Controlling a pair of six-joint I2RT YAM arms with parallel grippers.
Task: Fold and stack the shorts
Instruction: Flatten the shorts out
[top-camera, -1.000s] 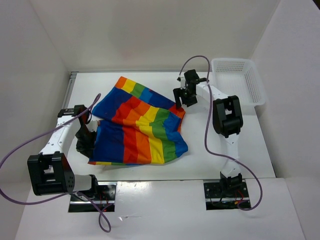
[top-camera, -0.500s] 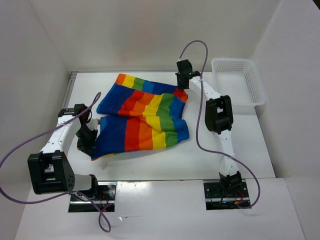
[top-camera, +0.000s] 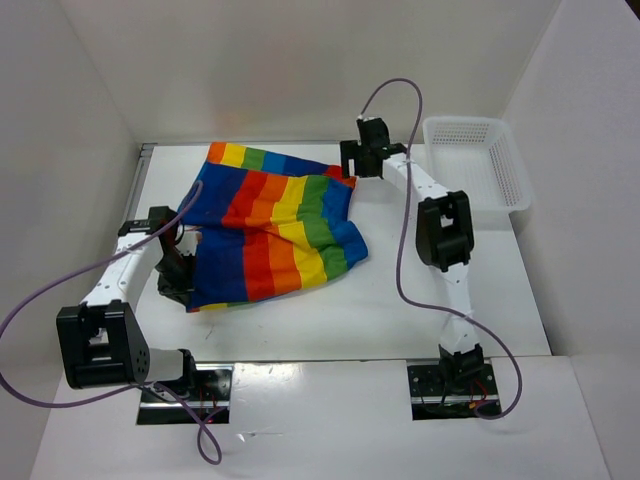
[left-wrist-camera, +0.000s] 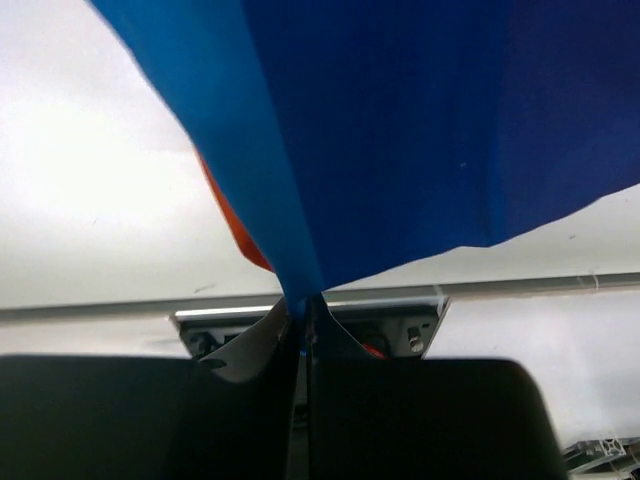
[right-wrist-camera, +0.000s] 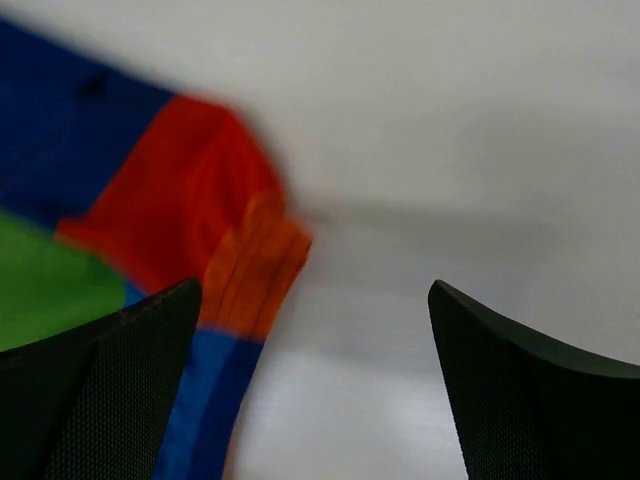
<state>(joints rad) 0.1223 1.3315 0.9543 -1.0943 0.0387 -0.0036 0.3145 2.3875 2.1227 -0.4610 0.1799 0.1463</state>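
1. Desk (top-camera: 450, 300). White top, walled by white panels on three sides. Arm bases sit at its near edge.

2. Shorts (top-camera: 270, 230). One soft pair in red, orange, yellow, green and blue blocks. It lies rumpled and partly doubled over on the left and middle of the desk. It reaches from near the far edge, at the far-left part, down towards the near-left. The right end lies about mid-desk and is well apart from the basket.

3. Basket (top-camera: 517, 165). White plastic lattice, at the far-right corner of the desk.

4. Right arm (top-camera: 440, 230). Stretched from the near edge towards the far edge, with a purple cable (top-camera: 405, 260) looped beside it.

5. Left arm (top-camera: 115, 275). Lies along the left edge with its own purple cable (top-camera: 30, 300).

6. Right gripper (top-camera: 350, 160). At the far end of the shorts, near the far edge. In the wrist view its jaws stand wide apart (right-wrist-camera: 312, 290) and hold nothing. The red and orange corner of the cloth (right-wrist-camera: 190, 200) lies below, by one finger.

7. Left gripper (top-camera: 178, 285). At the near-left end of the shorts. In the wrist view its fingers are pressed together (left-wrist-camera: 303, 310), pinching a blue edge of the cloth (left-wrist-camera: 400, 130).
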